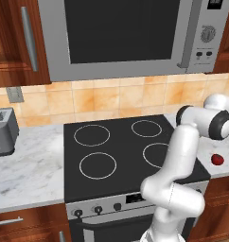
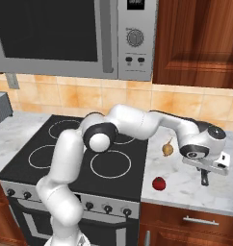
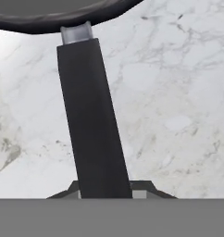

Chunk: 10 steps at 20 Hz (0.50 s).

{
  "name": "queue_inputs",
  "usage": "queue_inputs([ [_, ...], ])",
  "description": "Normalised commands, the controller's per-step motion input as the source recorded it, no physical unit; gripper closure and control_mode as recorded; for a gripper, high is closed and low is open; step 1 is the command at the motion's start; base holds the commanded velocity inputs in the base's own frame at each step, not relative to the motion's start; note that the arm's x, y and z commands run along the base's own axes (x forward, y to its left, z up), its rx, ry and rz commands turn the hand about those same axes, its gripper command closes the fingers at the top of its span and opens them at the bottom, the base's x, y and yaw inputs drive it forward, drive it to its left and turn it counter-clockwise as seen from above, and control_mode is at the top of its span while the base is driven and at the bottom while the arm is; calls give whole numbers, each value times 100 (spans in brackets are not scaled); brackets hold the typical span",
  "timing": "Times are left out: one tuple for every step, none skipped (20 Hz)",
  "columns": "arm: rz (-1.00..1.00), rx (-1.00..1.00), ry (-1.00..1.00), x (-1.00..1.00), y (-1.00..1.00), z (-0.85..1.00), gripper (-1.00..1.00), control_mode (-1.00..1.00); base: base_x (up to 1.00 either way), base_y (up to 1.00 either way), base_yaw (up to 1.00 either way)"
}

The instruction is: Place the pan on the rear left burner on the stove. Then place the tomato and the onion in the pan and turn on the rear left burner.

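Tool closed tight on the pan by its thin stiff handle over the worktop; likely head-heavy, prone to twisting in the grip.

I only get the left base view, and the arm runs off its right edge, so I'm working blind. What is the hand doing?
Observer: The hand is shut on the handle of the pan, over the marble counter.
Operator: I see the tomato but no onion. Where is it?
Observer: The onion lies on that counter just right of the stove, farther back than the tomato.
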Motion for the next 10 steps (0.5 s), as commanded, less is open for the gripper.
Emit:
queue_inputs([
  [0, -3, 0, -15, 9, 49, 100, -100, 0, 0, 0],
  [0, -3, 0, -14, 14, 49, 100, -100, 0, 0, 0],
  [0, -3, 0, -14, 19, 49, 100, -100, 0, 0, 0],
  [0, 0, 0, -18, 26, 52, 100, -100, 0, 0, 0],
  [0, 0, 0, -16, 35, 51, 100, -100, 0, 0, 0],
  [1, 0, 0, -16, 40, 50, 100, -100, 0, 0, 0],
  [1, 0, 0, -16, 44, 49, 100, -100, 0, 0, 0],
  [1, 0, 0, -15, 49, 49, 100, -100, 0, 0, 0],
  [0, 0, 0, -15, 51, 46, 100, -100, 0, 0, 0],
  [0, 0, 0, -16, 50, 42, 100, -100, 0, 0, 0],
])
